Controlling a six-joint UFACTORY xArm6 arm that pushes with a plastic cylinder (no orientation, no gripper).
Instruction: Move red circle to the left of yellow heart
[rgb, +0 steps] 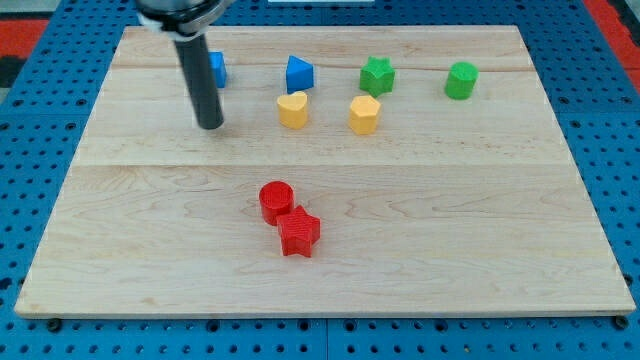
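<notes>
The red circle (275, 201) lies on the wooden board below the middle, touching a red star (299, 233) at its lower right. The yellow heart (292, 109) sits in the upper middle. My tip (210, 125) rests on the board to the left of the yellow heart, well above and left of the red circle, touching no block.
A yellow hexagon (364, 114) sits right of the heart. A blue block (217, 69) is partly hidden behind the rod. A blue triangle-like block (299, 74), a green star (377, 75) and a green cylinder (461, 80) line the top. The board (480, 220) lies on blue pegboard.
</notes>
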